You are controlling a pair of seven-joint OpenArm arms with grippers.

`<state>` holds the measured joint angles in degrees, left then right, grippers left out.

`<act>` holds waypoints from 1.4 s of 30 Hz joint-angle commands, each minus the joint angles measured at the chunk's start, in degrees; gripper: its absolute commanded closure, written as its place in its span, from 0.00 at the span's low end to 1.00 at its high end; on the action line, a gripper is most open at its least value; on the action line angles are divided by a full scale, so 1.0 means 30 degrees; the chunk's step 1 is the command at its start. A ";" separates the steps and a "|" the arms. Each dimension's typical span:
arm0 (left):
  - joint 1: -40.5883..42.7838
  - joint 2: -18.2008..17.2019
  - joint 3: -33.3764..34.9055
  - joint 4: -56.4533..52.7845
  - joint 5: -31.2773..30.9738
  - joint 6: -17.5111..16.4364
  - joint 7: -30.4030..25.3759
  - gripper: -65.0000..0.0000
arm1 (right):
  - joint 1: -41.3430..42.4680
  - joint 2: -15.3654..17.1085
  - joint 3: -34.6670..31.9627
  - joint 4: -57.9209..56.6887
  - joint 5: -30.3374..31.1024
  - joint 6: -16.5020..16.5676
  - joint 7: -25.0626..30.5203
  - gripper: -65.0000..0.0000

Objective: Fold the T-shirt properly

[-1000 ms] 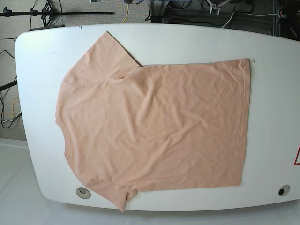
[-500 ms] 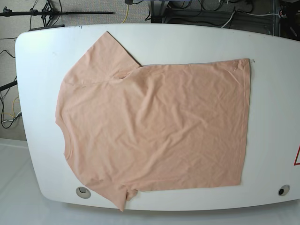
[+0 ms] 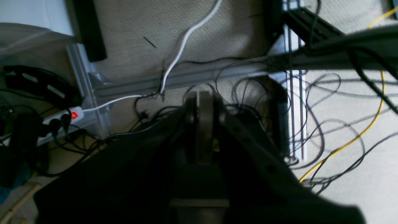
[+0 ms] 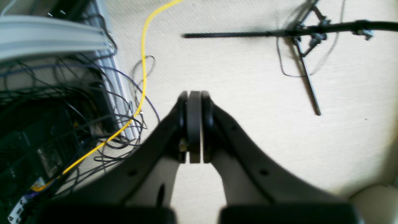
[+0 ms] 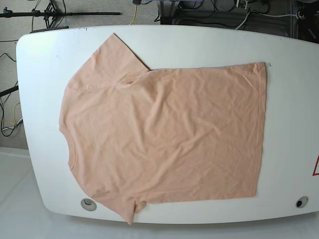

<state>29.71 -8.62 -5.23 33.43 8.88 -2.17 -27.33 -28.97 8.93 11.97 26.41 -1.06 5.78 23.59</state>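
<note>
Base view shows the T-shirt spread flat on the table, while our left gripper and right gripper, both closed empty, should open before pinching sleeve corners evenly.

White rounded table; beige carpet floor; tangled black cables, yellow cable, power strip lit red.

No readable text, brand or number shows in any view. The only sign is part of a red-outlined triangle, cut off by the frame edge, on the white desk at its right side; nothing inside it can be read.
</note>
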 commanded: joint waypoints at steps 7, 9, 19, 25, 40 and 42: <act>0.1033 -0.0753 -0.0089 0.1457 -0.1541 0.0080 -0.0166 1.00 | -0.0515 0.0135 0.0058 0.0489 0.0103 -0.0011 0.0821 1.00; 0.1309 -0.0823 -0.0104 0.1961 -0.1567 0.0068 -0.0211 1.00 | -0.0727 0.0171 0.0056 0.0915 0.0161 -0.0003 0.0822 1.00; 0.4273 -0.1116 -0.0203 0.5959 -0.1227 -0.0089 -0.0947 1.00 | -0.3060 0.0731 0.0043 0.5687 0.1165 0.0137 0.0430 1.00; 0.7091 -0.1147 -0.0671 1.0233 -0.1317 -0.0017 -0.0839 1.00 | -0.5717 0.1260 0.0087 1.0719 0.1452 0.0106 -0.0483 1.00; 0.9721 -0.1239 -0.2457 1.5267 -0.2512 -0.0105 0.0886 1.00 | -0.7977 0.1385 0.0259 1.5114 0.1684 0.0011 -0.1220 1.00; 0.9993 -0.1246 -0.2482 1.5799 -0.2550 -0.0115 0.1052 1.00 | -0.8224 0.1372 0.0257 1.5697 0.1697 0.0003 -0.1282 1.00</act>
<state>57.69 -12.01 -12.40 78.91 1.50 -2.76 -23.42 -51.66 12.56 12.36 71.44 3.73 6.07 18.90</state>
